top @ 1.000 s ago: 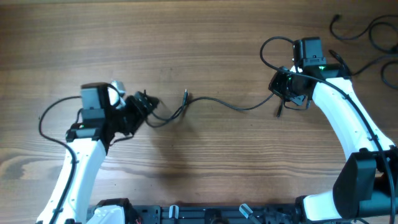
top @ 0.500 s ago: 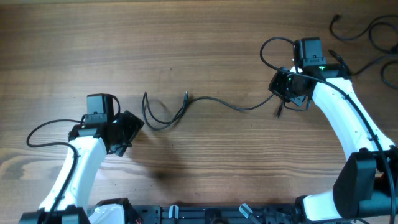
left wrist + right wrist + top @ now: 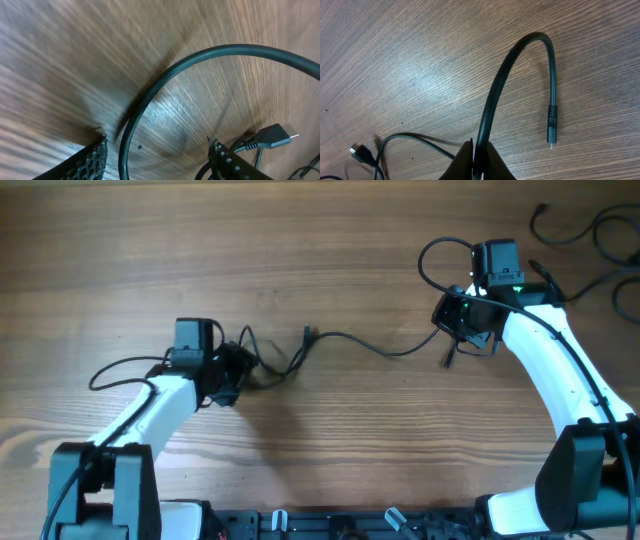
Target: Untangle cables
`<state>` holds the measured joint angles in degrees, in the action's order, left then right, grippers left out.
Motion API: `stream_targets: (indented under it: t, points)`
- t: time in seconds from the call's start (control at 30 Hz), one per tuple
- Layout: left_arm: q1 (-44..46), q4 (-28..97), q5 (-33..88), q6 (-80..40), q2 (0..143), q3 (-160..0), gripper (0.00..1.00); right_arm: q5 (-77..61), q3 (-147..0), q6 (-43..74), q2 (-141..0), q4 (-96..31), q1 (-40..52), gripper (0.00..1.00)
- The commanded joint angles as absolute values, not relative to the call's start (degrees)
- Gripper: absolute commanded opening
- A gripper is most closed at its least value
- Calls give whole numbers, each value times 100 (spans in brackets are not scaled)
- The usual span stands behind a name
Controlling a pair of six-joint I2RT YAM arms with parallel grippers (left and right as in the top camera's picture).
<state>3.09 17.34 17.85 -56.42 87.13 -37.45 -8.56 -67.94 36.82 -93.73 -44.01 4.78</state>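
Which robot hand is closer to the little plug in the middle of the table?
Left. The left gripper is close by, lower-left of the plug; the right gripper holds the cable far off to its right.

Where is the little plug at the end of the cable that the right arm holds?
In the right wrist view, the plug sits at the picture's right, past the bend in the cable, beside the right gripper pinching it.

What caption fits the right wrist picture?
Right gripper pinching a black cable, its plug end looping down toward the wooden table.
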Motion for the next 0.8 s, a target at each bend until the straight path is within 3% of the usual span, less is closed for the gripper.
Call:
stream_targets:
  t: [0.0, 0.2, 0.33, 0.57, 0.67, 0.77]
  points:
    - [541, 1806, 1363, -6394, 8818, -3706, 63, -910, -6785, 3614, -9343, -4416, 464, 9]
    - [541, 1774, 1341, -6394, 9303, -3706, 57, -910, -6785, 3616, -9343, -4418, 464, 9]
    - [541, 1822, 1251, -6364, 9668, -3706, 40, -910, -6785, 3603, -9343, -4442, 464, 9]
    - [541, 2053, 801, -6173, 9668, -3708, 29, -910, -6785, 3610, -9343, -4438, 464, 9]
    - [541, 2038, 801, -6171, 9668, -3708, 4, -913, -6785, 3603, -9343, -4447, 464, 9]
    - [521, 2049, 803, -5867, 9664, -3787, 4, -910, -6785, 3603, -9343, -4456, 464, 9]
